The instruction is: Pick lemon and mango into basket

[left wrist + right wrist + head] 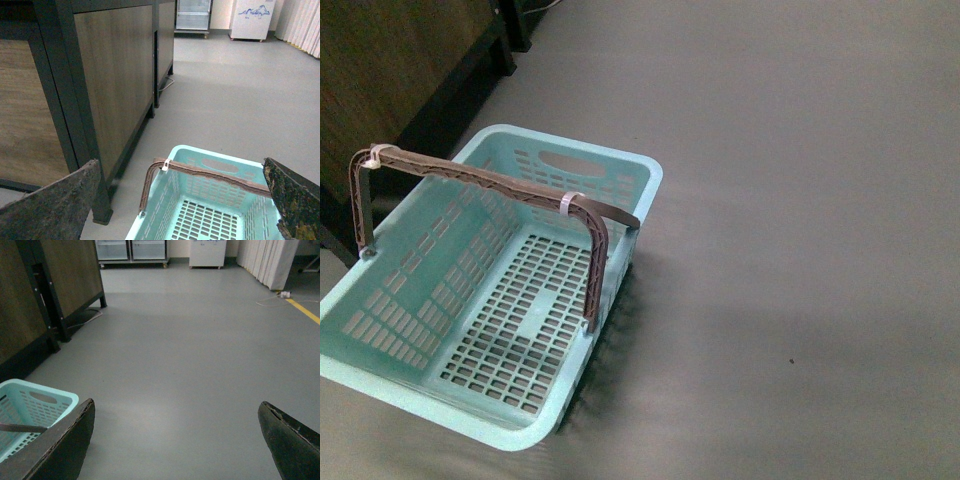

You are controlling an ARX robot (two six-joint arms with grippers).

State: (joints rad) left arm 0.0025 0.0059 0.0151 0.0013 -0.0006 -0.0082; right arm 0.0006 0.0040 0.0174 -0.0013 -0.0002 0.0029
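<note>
The turquoise basket [510, 300] stands on the grey floor at the left of the front view, its brown handle [490, 185] upright with white zip ties, and nothing inside it. My left gripper [182, 200] hangs open above the basket [210, 200], which fills the space between its dark fingers [55, 207]. My right gripper [177, 437] is open over bare floor, with a corner of the basket [35, 407] beside one finger. The lemon and the mango are out of view. Neither arm shows in the front view.
A dark-framed wooden cabinet [100, 85] stands close beside the basket, also seen at the front view's left edge as the cabinet [390, 70]. White units [207, 252] and a curtain [267, 260] stand far off. A yellow floor line [305, 310] runs on one side.
</note>
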